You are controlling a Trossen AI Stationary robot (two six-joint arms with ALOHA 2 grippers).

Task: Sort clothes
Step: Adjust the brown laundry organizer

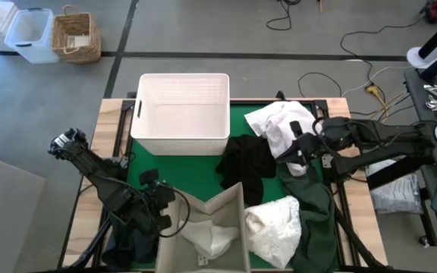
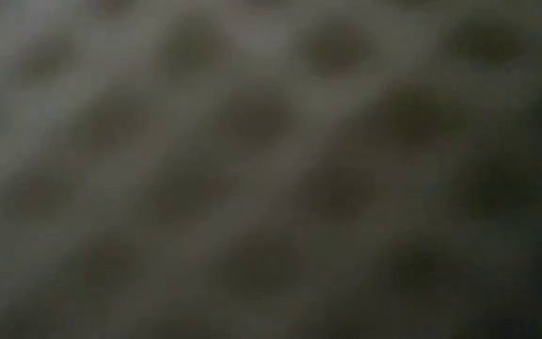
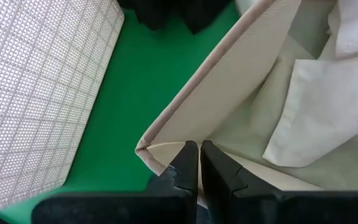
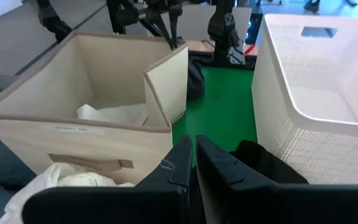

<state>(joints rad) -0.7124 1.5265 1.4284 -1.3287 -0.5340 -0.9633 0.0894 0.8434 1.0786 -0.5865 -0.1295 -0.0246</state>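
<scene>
The clothes lie on the green mat (image 1: 196,171). A white garment (image 1: 275,121) lies at the far right, a black one (image 1: 245,161) in the middle, a dark green one (image 1: 313,208) at the right, and a white one (image 1: 273,224) beside the beige fabric box (image 1: 230,208). Another white garment (image 1: 207,239) lies inside the box. My left gripper (image 1: 171,216) is shut at the box's left corner. My right gripper (image 1: 294,155) is shut above the clothes at the right, with nothing showing between its fingers (image 4: 182,155). My left gripper (image 3: 199,149) stands with shut fingers over the rim of the box's wall (image 3: 157,163), beside the corner. I cannot tell whether the fingers touch the rim.
A white plastic basket (image 1: 182,136) stands at the far side of the mat, with green mat showing between it and the box. Bins and a wicker basket (image 1: 76,36) stand on the floor beyond the table. The low view shows only a dark blur.
</scene>
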